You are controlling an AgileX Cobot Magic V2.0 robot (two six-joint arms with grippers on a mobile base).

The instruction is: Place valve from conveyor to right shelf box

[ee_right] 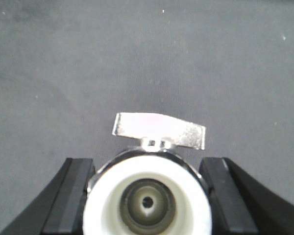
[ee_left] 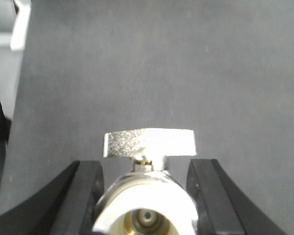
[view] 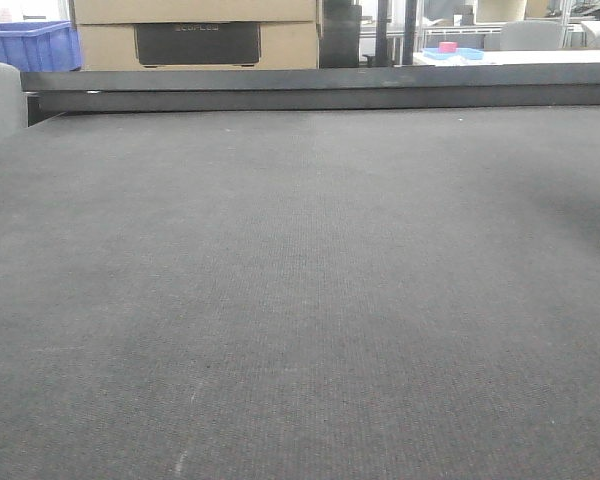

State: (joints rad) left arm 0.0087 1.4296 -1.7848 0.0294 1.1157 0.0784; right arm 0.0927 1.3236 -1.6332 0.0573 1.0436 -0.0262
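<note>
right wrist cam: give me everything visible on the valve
The valve is a silvery metal fitting seen end-on: a round, brightly lit port face with a dark bore, a short stem on top and a flat, speckled butterfly handle, slightly tilted. It sits between the black fingers of the right tool, which appear to press its sides. Grey belt lies behind it; whether it is lifted is unclear.

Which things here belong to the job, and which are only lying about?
Job: left valve, held in left gripper; right valve, held in right gripper; conveyor.
Lying about: blue bin, cardboard boxes, pink object.
</note>
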